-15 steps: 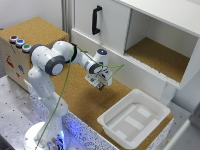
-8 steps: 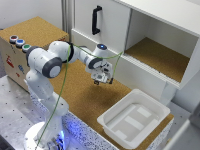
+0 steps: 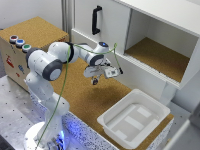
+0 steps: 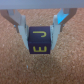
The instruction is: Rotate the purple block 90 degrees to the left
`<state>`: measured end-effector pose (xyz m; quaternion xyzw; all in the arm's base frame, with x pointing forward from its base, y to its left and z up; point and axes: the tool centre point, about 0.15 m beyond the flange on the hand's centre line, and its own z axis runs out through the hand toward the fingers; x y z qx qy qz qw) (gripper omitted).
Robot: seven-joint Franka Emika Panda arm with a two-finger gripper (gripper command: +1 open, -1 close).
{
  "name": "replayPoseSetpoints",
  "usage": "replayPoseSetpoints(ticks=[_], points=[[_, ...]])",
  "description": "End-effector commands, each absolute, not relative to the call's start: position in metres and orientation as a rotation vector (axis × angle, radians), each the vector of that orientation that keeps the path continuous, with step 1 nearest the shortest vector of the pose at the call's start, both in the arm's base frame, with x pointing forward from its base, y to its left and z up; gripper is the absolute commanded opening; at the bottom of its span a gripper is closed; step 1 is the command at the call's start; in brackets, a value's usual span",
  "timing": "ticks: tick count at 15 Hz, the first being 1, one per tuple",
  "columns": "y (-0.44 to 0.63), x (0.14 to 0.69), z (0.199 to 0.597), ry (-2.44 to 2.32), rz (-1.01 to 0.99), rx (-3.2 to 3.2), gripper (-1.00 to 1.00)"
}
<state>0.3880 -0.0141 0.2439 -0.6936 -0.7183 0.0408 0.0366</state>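
Inspecting the grasp: your gripper [image 4: 41,31] hangs over the cork table [image 3: 82,92], in front of the white cabinet [image 3: 150,35].
Block position: the purple block [image 4: 39,41] sits squarely between the two fingers [image 4: 21,27], one face toward the wrist camera with yellow markings on it.
Finger state: the fingers lie against opposite side faces of the block and appear clamped on it; blur at the contact lines leaves a thin gap possible.
Height: in the exterior view the block [image 3: 95,81] shows as a small dark speck under the hand; it is lifted well clear of the cork.
Axis: the block looks roughly cubic, so no long axis governs; the turn depends on the wrist rotating about the vertical through the block's middle.
Judgement: centred as it is, the block should turn with the fingers, not swing wide.
Clearance: the white tray [image 3: 132,120] and the coloured buttons [image 3: 19,43] lie well apart.
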Motion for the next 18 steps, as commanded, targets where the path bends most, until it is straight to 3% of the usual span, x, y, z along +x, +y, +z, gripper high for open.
replayPoseSetpoints(ticks=[1,4,5,10,15,16,18], points=[[0.001,0.418,0.203,-2.364,0.162,-2.018,-1.00],[0.010,0.432,0.193,-2.287,0.107,-2.134,-1.00],[0.011,0.435,0.197,-2.249,0.081,-2.172,1.00],[0.013,0.415,0.255,-2.110,0.029,-2.207,1.00],[0.013,0.415,0.255,-2.110,0.029,-2.207,1.00],[0.011,0.418,0.239,-2.161,0.041,-2.208,1.00],[0.016,0.413,0.255,-1.951,0.040,-2.342,1.00]])
